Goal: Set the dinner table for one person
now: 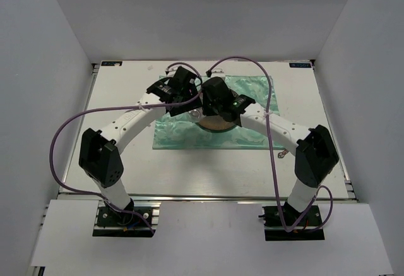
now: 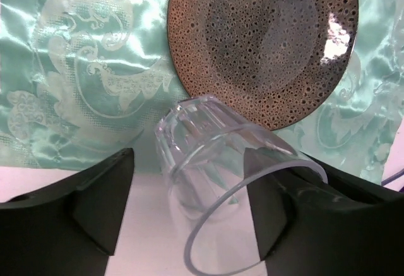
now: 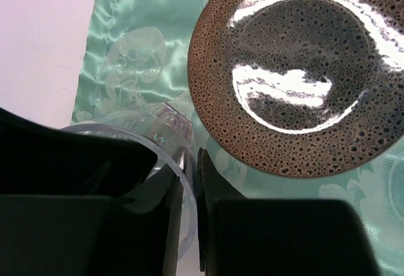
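Observation:
A clear glass [image 2: 208,156] is held tilted above the green patterned placemat [image 2: 76,67], its mouth towards the left wrist camera. It is next to a brown speckled plate [image 2: 262,42] that sits on the placemat. My left gripper [image 2: 189,206] is open, with a finger on each side of the glass and the left finger [image 2: 95,206] clear of it. My right gripper [image 3: 192,181] is shut on the rim of the glass [image 3: 158,124], one finger inside and one outside. In the top view both grippers [image 1: 189,90] [image 1: 208,105] meet over the plate [image 1: 218,123] and hide most of the glass.
The placemat [image 1: 183,134] lies mid-table on the white dinner table [image 1: 126,86]. Grey walls enclose the table on three sides. Purple cables loop over both arms. A metal rail [image 1: 202,197] runs along the near edge.

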`<state>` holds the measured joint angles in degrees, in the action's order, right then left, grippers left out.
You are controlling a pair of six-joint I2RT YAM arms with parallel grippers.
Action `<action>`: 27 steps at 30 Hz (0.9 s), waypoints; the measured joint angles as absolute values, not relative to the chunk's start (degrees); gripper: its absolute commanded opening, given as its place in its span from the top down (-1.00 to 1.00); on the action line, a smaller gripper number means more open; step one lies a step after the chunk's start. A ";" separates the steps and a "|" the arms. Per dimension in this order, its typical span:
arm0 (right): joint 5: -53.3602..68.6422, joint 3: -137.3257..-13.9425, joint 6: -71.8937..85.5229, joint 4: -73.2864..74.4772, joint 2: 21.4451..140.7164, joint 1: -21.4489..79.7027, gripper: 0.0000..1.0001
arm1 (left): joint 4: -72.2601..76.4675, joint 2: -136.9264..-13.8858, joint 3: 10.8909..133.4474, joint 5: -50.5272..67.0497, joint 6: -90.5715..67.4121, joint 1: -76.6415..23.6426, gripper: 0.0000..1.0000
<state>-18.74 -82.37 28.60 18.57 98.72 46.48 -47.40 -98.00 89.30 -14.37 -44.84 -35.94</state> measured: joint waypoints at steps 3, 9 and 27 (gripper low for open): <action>-18.39 -82.76 29.26 19.64 98.89 46.00 1.00 | -47.55 -97.06 89.25 -15.70 -46.48 -35.44 -0.77; -18.04 -86.17 31.48 21.45 102.52 41.98 1.00 | -47.70 -89.12 84.68 -20.97 -51.13 -34.81 -0.96; -15.79 -125.82 24.12 36.80 133.40 9.54 1.00 | -53.56 -60.93 64.29 -31.48 -38.46 -33.69 -0.96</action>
